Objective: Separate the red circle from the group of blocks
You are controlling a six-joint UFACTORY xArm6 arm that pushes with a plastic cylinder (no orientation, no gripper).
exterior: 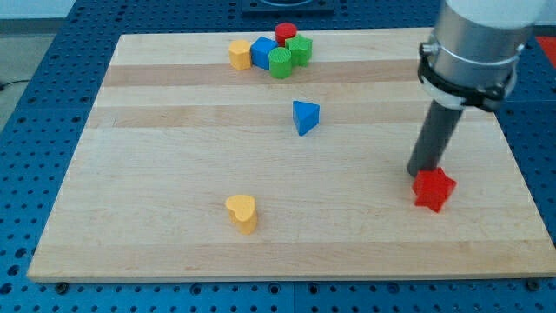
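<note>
The red circle [286, 34] sits at the view's top centre, at the back of a tight group with a blue block [262, 52], a yellow block [240, 54], a green circle [281, 63] and a green block [301, 49]. It touches the blue and green blocks. My tip [423, 171] is far off at the view's right, resting right behind a red star block [433, 189]. The rod's end is partly hidden by that star.
A blue triangle [305, 116] lies alone near the board's middle. A yellow heart [242, 211] lies at the lower centre. The wooden board [156, 174] rests on a blue perforated table; the group lies close to the board's top edge.
</note>
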